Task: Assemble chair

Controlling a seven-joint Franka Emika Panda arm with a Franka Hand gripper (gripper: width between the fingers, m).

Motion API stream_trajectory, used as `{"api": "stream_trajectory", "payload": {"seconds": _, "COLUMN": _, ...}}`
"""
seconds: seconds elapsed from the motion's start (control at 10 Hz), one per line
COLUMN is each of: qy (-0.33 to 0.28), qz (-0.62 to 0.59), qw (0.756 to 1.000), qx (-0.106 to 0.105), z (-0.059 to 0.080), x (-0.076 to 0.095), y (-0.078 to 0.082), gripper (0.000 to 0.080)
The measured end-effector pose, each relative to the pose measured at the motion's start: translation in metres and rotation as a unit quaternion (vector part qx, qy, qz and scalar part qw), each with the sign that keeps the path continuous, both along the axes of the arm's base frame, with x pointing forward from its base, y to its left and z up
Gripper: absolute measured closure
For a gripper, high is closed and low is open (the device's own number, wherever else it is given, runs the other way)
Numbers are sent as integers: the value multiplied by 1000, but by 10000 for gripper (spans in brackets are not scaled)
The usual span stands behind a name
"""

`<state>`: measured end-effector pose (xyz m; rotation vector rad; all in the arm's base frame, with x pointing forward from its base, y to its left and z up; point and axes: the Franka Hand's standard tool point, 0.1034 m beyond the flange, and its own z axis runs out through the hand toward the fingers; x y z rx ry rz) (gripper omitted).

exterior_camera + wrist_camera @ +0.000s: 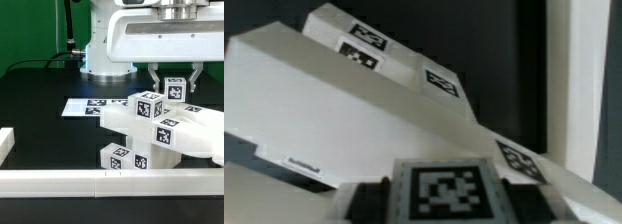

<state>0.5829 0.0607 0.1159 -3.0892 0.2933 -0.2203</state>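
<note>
Several chunky white parts of the chair point(160, 125) stand joined together on the black counter point(40, 120), toward the exterior view's right and just behind the long low white rail point(100, 182) that runs along the near edge. Black-and-white square tags cover the faces of the parts; 2 tagged cubes sit at the top of the structure, a blocky piece with 2 tagged faces lies below them, and a smaller tagged block point(118, 157) rests low on the counter beside the rail.

The claw point(176, 80) hangs straight above one of those top cubes, its 2 grey fingers point(155, 76) set narrowly on either side of it and pinching it (the gap between them is just the cube's width). In the wrist view the tagged cube face point(446, 190) fills the space between the dark finger pads, with a broad slanted white panel point(349, 90) of the chair behind it, 5 small tags showing across it and the parts beyond.

Behind the chair, the marker board point(85, 105) lies flat on the counter, and the robot's white base point(105, 55) stands further back.
</note>
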Motion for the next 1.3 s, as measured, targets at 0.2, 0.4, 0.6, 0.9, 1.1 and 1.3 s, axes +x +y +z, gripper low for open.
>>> {"api": "stream_trajectory", "payload": {"seconds": 0.2, "qy": 0, "qz": 0, "qw": 1000, "qx": 0, "z": 0, "x": 0, "y": 0, "gripper": 517}}
{"api": "stream_trajectory", "payload": {"seconds": 0.4, "qy": 0, "qz": 0, "qw": 1000, "qx": 0, "z": 0, "x": 0, "y": 0, "gripper": 517}}
{"api": "stream_trajectory", "payload": {"seconds": 0.6, "qy": 0, "qz": -11, "qw": 1000, "qx": 2, "z": 0, "x": 0, "y": 0, "gripper": 517}}
{"api": "stream_trajectory", "payload": {"seconds": 0.9, "qy": 0, "qz": -127, "qw": 991, "qx": 34, "z": 0, "x": 0, "y": 0, "gripper": 517}}
{"api": "stream_trajectory", "payload": {"seconds": 1.1, "qy": -4, "qz": -228, "qw": 972, "qx": 55, "z": -1, "x": 0, "y": 1, "gripper": 517}}
{"api": "stream_trajectory", "payload": {"seconds": 1.3, "qy": -1, "qz": -320, "qw": 944, "qx": 75, "z": -1, "x": 1, "y": 1, "gripper": 517}}
